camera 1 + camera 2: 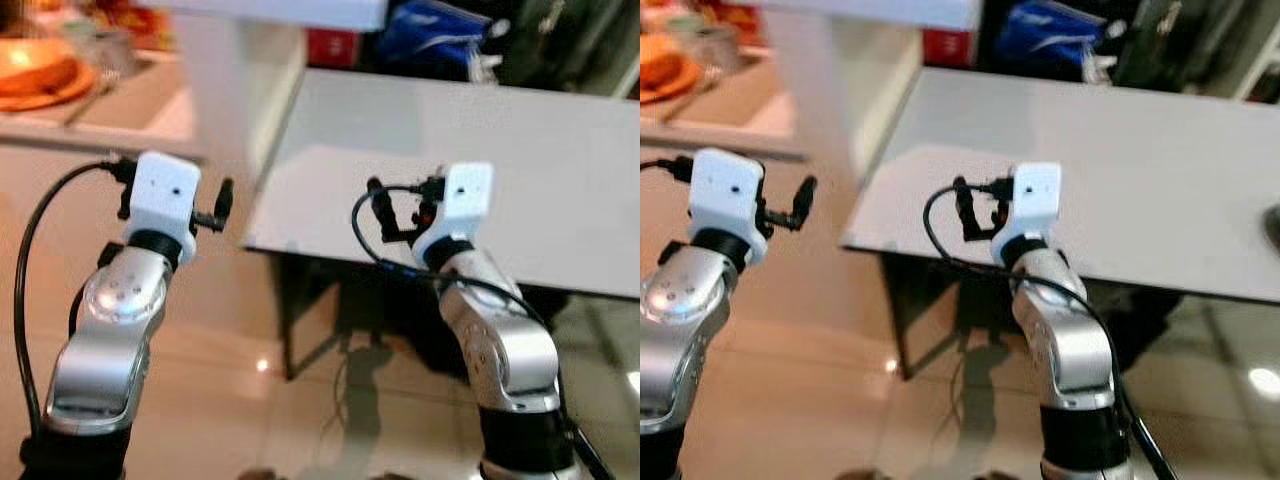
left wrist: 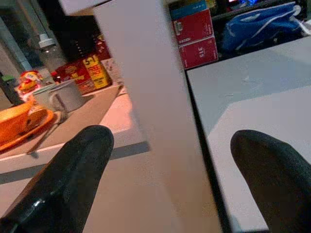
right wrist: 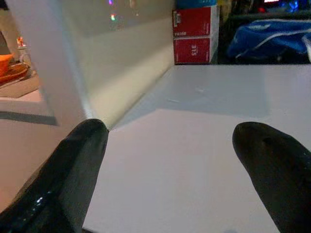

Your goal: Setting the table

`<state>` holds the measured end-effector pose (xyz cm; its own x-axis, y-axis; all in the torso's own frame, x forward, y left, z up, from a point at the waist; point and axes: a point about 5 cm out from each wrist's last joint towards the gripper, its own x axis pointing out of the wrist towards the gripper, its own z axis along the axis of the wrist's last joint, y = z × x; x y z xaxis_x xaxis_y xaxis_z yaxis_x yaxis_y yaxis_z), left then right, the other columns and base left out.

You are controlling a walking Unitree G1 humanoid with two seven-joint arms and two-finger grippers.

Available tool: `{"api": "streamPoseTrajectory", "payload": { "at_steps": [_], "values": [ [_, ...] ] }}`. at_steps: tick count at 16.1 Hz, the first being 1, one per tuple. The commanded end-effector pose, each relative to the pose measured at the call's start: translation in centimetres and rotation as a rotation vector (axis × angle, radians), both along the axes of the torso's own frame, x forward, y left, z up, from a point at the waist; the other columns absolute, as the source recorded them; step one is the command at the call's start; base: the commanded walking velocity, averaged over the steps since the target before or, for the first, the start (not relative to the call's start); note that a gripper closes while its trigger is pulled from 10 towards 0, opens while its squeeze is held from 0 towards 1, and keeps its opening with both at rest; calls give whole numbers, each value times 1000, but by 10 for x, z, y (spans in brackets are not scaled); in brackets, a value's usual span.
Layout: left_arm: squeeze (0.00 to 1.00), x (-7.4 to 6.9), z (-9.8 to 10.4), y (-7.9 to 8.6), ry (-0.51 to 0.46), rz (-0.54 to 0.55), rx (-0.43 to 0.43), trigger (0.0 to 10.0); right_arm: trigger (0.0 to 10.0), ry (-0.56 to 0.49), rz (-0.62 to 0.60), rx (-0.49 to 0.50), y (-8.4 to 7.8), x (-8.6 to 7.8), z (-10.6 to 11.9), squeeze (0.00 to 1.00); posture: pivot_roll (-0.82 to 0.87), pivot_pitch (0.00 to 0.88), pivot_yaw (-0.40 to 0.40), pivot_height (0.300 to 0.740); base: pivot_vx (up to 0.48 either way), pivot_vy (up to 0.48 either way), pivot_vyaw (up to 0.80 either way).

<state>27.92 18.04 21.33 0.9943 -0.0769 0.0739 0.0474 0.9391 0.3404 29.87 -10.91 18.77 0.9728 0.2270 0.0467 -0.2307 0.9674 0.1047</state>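
Note:
A bare white table (image 1: pixel 480 150) stands ahead and to the right. On a tan counter (image 1: pixel 150 100) at the far left sit an orange bowl (image 1: pixel 35 62) on an orange plate (image 1: pixel 55 95), a grey mug (image 2: pixel 65 94) and a utensil (image 2: pixel 46 138). My left gripper (image 2: pixel 172 141) is raised off the table's left corner, facing the white pillar (image 2: pixel 141 73), open and holding nothing. My right gripper (image 3: pixel 175 133) hovers over the table's near left corner, open too, with bare tabletop between its fingers (image 3: pixel 82 145).
Red boxes (image 2: pixel 197 36) and a blue bag (image 1: pixel 440 35) lie beyond the table's far edge. Packets and a bottle (image 2: pixel 46 53) stand behind the mug. Glossy tiled floor (image 1: pixel 250 370) lies below, with the table's dark legs (image 1: pixel 290 320) close ahead.

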Motion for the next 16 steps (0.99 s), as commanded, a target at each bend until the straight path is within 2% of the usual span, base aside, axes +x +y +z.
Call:
{"api": "streamPoseTrajectory", "payload": {
  "at_steps": [1, 12, 14, 15, 16],
  "values": [
    [0, -3, 0, -5, 0, -14, 2, 10000, 10000, 5, -25, 4, -9, -1, -2, 1000, 100, 58, -8, 740, 0, 480, 0],
    [0, -3, -3, -6, 5, -2, -15, 10000, 10000, -17, 8, -5, -3, 2, 0, 1000, 104, 50, -18, 740, 0, 480, 0],
    [0, -4, -8, -6, 36, 11, -98, 10000, 10000, -16, 9, -1, -2, 2, -1, 1000, 105, 44, -14, 740, 0, 0, 0],
    [0, -4, -6, -7, 13, 2, -101, 10000, 10000, -14, 13, -2, -2, 2, -2, 1000, 107, 36, -17, 740, 0, 0, 0],
    [0, -4, -5, -7, 17, 1, -67, 10000, 10000, -10, 25, -3, -1, 3, -2, 1000, 110, 33, -18, 740, 0, 0, 0]
  ]
}}
